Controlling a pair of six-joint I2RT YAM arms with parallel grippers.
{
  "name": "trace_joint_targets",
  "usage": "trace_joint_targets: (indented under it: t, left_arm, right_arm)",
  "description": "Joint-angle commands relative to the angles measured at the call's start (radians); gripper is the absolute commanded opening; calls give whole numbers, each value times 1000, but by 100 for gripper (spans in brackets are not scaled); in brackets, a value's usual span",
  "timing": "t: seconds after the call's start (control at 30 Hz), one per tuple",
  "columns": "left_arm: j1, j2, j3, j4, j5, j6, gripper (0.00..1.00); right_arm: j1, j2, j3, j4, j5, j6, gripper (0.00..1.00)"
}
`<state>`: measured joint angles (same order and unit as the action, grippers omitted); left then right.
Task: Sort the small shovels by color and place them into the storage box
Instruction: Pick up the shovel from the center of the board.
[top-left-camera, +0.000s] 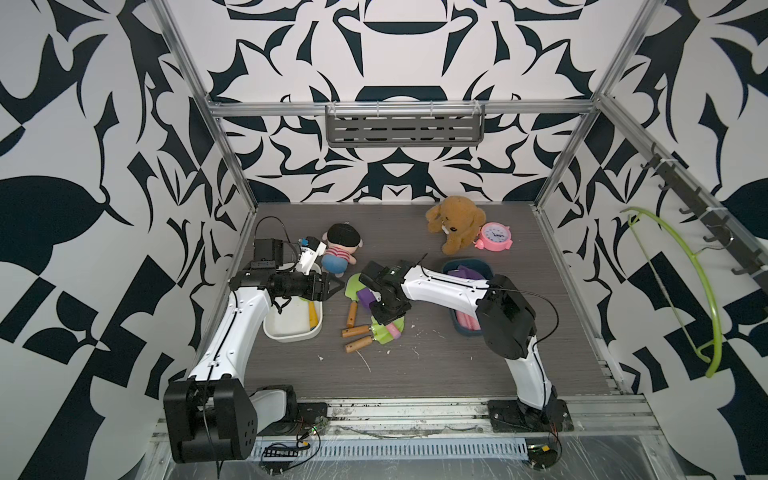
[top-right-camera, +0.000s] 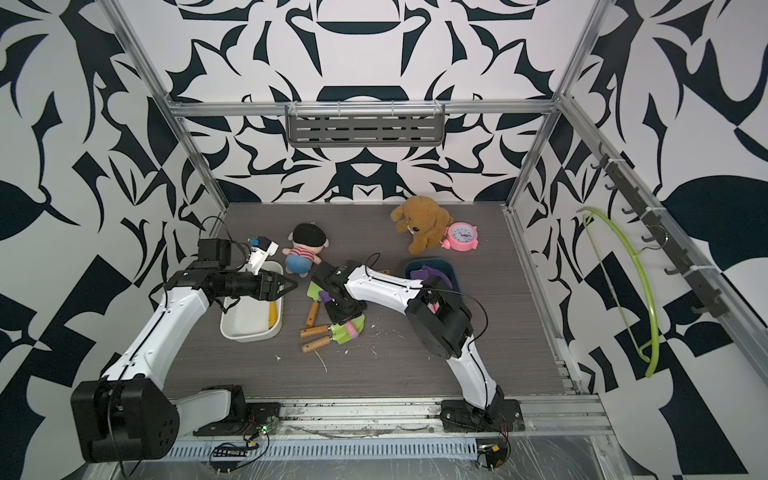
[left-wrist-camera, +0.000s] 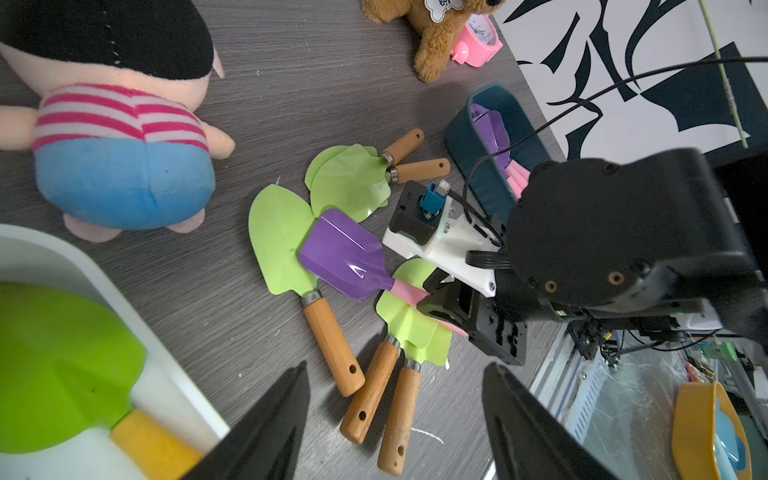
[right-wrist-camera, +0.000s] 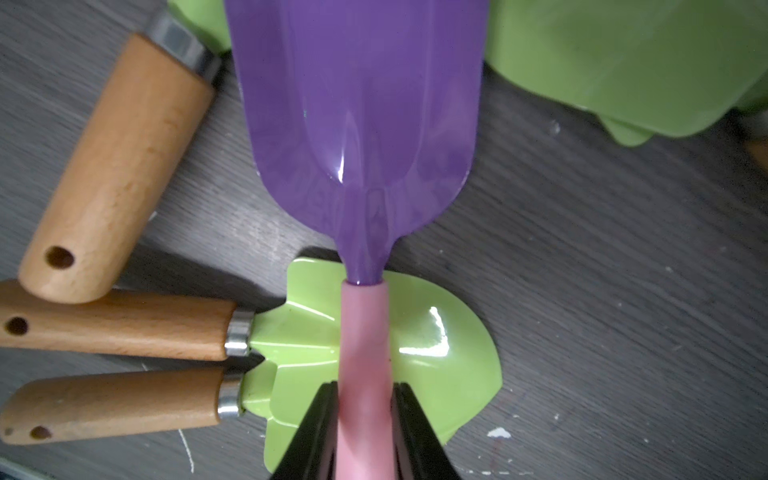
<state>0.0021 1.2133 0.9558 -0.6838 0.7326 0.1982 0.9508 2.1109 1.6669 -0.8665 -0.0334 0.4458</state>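
Observation:
My right gripper (right-wrist-camera: 363, 388) is shut on the pink handle of a purple shovel (right-wrist-camera: 357, 124), which lies across a heap of green shovels (left-wrist-camera: 278, 237) with wooden handles in the middle of the table. In a top view the right gripper (top-left-camera: 390, 324) points down into that heap. A white box (top-left-camera: 291, 337) on the left holds a green shovel with a yellow handle (top-left-camera: 312, 316). On the right, a dark blue box (top-left-camera: 457, 262) holds purple shovels (top-left-camera: 471, 273). My left gripper (left-wrist-camera: 395, 368) is open and empty, level above the white box's inner edge, beside the heap.
A striped plush doll (top-left-camera: 343, 247) lies just behind the white box. A brown teddy bear (top-left-camera: 455, 222) and a pink alarm clock (top-left-camera: 494, 237) sit at the back right. White scraps dot the table in front of the heap. A green hanger (top-left-camera: 702, 291) hangs on the right wall.

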Motion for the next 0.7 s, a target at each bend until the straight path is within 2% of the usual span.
trace_joint_targets:
  t: [0.0,0.47,0.67]
  left_arm:
    - [5,-18,-19,7,30,-5,73]
    - [7,-16,-23,8,37,-11,73]
    - [7,-14,-28,16,53,-24,73]
  right_arm:
    - [-4,16,25,-19,26,-11,27]
    - [-12,36,17,0,22,-7,31]
    - [-12,-15,-9,25,60,6,18]
